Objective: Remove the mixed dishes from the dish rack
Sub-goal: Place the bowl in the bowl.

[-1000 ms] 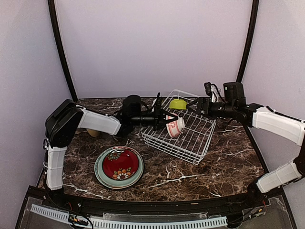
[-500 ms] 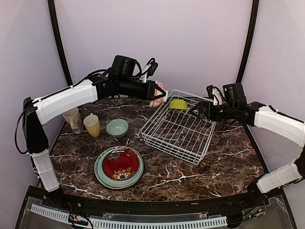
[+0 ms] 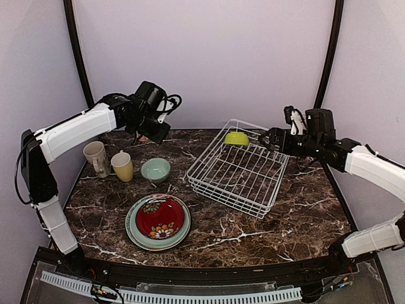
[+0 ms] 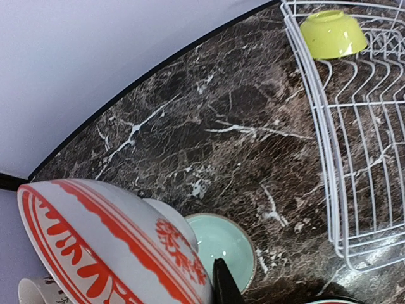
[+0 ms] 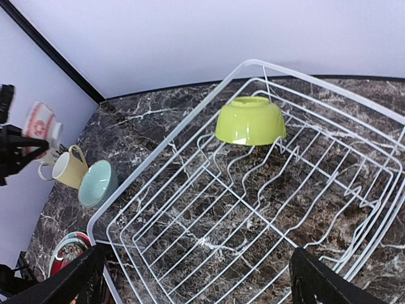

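a: starting at the far left, what do we count?

b: two mugs, upright and side by side on the marble table [image 3: 297, 215]: one beige mug [image 3: 96, 158], then one yellow mug [image 3: 122, 166]. just to their right sits one mint bowl [image 3: 155, 170], mouth up.

a: and above them?

b: we see the left gripper [image 3: 152, 131] raised in the air, its fingers clamped on the rim of one pink-striped bowl [image 4: 107, 247], which hangs well clear of the table, over the mint bowl.

a: plates?

b: we count two, stacked near the front edge: one red floral plate [image 3: 160, 216] lying on one pale-green plate [image 3: 132, 232]. we cannot tell whether anything lies under them.

a: further right?

b: one white dish rack [image 3: 228, 197], right of centre, with one lime bowl [image 3: 236, 138] upside down at its far corner and nothing else in it. that makes three bowls in all.

a: the right side?

b: the right gripper [image 3: 267, 138] hovers at the rack's far right edge, near the lime bowl, its fingers spread wide and holding nothing.
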{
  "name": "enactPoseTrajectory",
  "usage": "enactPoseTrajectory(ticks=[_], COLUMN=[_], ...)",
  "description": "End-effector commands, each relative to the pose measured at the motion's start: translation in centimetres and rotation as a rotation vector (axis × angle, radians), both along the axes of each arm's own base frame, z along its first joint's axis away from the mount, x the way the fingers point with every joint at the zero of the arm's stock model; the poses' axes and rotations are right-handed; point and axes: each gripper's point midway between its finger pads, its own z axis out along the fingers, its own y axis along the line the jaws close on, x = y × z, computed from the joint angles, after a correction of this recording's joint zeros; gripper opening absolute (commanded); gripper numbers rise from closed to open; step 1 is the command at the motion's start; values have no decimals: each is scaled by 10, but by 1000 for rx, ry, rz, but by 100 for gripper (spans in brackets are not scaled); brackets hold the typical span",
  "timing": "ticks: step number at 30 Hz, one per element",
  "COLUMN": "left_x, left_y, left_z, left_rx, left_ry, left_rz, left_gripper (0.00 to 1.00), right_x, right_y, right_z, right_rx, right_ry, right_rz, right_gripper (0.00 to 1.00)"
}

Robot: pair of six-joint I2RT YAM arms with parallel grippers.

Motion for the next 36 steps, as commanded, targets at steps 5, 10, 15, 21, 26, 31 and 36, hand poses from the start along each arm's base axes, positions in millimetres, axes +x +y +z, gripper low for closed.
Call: enactPoseTrajectory(ticks=[5, 10, 15, 21, 26, 31, 36], left_x=[1, -6, -16, -20, -21, -21, -22], left_y=[18, 27, 19, 16, 17, 17, 18], left_z=[-50, -71, -91, -112, -125, -132, -135], left_rx=[154, 193, 158, 174, 199, 214, 222], left_ry=[98, 160, 254, 328, 362, 377, 383], left_rz=[19, 54, 50, 48, 48, 50, 52], left_gripper=[1, 1, 1, 1, 1, 4, 15], right_x=[-4, -7, -6, -4, 1, 1, 3], right_y=[14, 22, 22, 20, 19, 23, 23], right_z=[47, 50, 53, 47, 38, 42, 41], right_rx=[69, 96, 111, 117, 105, 118, 118], right_ry=[-157, -159, -159, -132, -81, -78, -60], right_rz=[132, 175, 165, 145, 118, 135, 125], right_gripper=[99, 99, 99, 99, 99, 99, 99])
